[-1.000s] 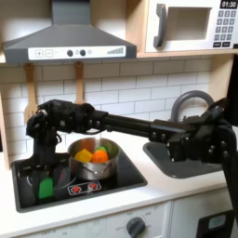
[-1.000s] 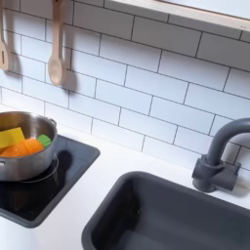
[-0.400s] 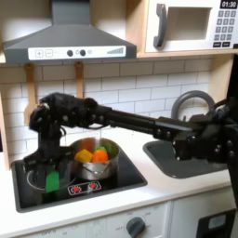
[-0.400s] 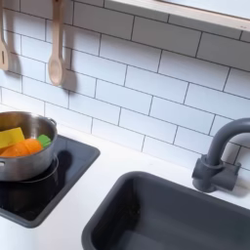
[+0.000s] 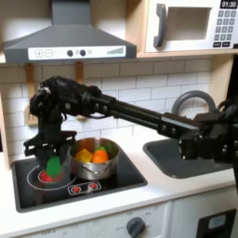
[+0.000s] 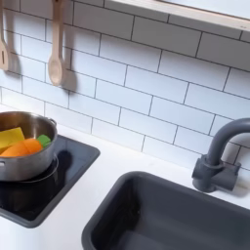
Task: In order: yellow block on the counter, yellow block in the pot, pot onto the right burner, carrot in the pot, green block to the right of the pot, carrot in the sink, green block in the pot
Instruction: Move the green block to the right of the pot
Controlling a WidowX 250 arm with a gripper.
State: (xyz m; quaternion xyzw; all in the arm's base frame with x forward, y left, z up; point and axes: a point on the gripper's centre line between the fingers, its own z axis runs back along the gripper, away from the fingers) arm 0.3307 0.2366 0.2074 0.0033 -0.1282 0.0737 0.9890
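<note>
The gripper is clamped on the green block, lifted beside the pot for repositioning.

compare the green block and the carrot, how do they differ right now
The green block is green and upright; the carrot is orange and lies on its side. In the first exterior view the block is outside the pot, over the stovetop under the gripper; the carrot lies inside the pot beside the yellow block. Both are small toys.
</note>
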